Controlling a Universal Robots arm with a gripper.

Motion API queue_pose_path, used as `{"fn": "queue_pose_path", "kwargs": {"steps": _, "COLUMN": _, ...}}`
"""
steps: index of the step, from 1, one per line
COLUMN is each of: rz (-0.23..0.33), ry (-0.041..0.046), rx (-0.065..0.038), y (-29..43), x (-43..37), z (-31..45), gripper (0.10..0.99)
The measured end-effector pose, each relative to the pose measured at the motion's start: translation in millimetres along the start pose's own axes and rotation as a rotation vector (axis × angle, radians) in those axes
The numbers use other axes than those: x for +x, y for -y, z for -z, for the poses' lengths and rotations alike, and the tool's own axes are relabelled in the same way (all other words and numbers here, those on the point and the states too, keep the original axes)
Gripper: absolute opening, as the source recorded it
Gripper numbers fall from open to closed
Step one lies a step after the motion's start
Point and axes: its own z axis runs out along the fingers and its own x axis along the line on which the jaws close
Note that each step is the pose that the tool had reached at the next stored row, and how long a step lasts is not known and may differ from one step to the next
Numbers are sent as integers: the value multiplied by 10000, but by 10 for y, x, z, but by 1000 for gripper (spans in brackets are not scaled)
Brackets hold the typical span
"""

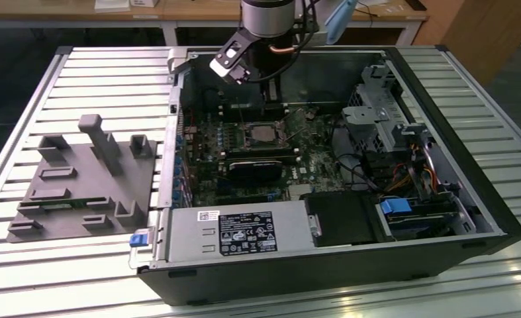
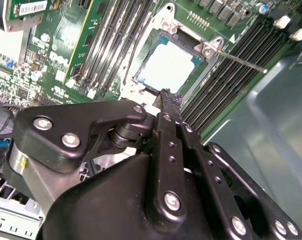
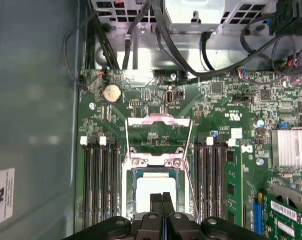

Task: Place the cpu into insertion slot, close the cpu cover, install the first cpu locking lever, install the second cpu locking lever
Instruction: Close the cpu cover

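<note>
Jaws pressed together, empty, near the cpu (image 3: 147, 192).

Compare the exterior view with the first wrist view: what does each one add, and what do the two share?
The exterior view adds the grey fixture standing on the slatted table, at the exterior view's left, and the labelled power supply. The first wrist view adds a coin battery and the memory slots on either side of the cpu. Both share the cpu seated on the green motherboard, with the shut pincer over it.
</note>
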Motion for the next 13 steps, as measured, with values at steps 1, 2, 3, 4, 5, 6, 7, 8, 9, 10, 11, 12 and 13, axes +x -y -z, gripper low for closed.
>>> {"fn": "queue_pose_path", "kwargs": {"steps": 1, "rz": 0, "ry": -1, "rx": 0, "y": -13, "x": 0, "z": -1, "gripper": 102}}
{"fn": "queue_pose_path", "kwargs": {"steps": 2, "rz": 0, "ry": -1, "rx": -1, "y": -27, "x": 1, "z": -3, "gripper": 102}}
{"fn": "queue_pose_path", "kwargs": {"steps": 3, "rz": 0, "ry": -1, "rx": 0, "y": -41, "x": 1, "z": -4, "gripper": 102}}
{"fn": "queue_pose_path", "kwargs": {"steps": 4, "rz": -1, "ry": -1, "rx": 0, "y": -54, "x": 1, "z": -5, "gripper": 102}}
{"fn": "queue_pose_path", "kwargs": {"steps": 5, "rz": -1, "ry": 0, "rx": 0, "y": -68, "x": 1, "z": -6, "gripper": 102}}
{"fn": "queue_pose_path", "kwargs": {"steps": 6, "rz": -1, "ry": -1, "rx": 0, "y": -81, "x": 2, "z": -7, "gripper": 102}}
{"fn": "queue_pose_path", "kwargs": {"steps": 7, "rz": 0, "ry": -1, "rx": -1, "y": -95, "x": 2, "z": -9, "gripper": 102}}
{"fn": "queue_pose_path", "kwargs": {"steps": 8, "rz": 0, "ry": -1, "rx": -1, "y": -108, "x": 2, "z": -10, "gripper": 102}}
{"fn": "queue_pose_path", "kwargs": {"steps": 9, "rz": 0, "ry": 0, "rx": 0, "y": -122, "x": 2, "z": -11, "gripper": 102}}
{"fn": "queue_pose_path", "kwargs": {"steps": 10, "rz": 0, "ry": 0, "rx": 0, "y": -134, "x": 3, "z": -12, "gripper": 102}}
{"fn": "queue_pose_path", "kwargs": {"steps": 11, "rz": 0, "ry": -1, "rx": 0, "y": -147, "x": 3, "z": -13, "gripper": 102}}
{"fn": "queue_pose_path", "kwargs": {"steps": 12, "rz": -1, "ry": -1, "rx": -1, "y": -161, "x": 3, "z": -15, "gripper": 102}}
{"fn": "queue_pose_path", "kwargs": {"steps": 13, "rz": -1, "ry": -1, "rx": 0, "y": -176, "x": 4, "z": -16, "gripper": 102}}
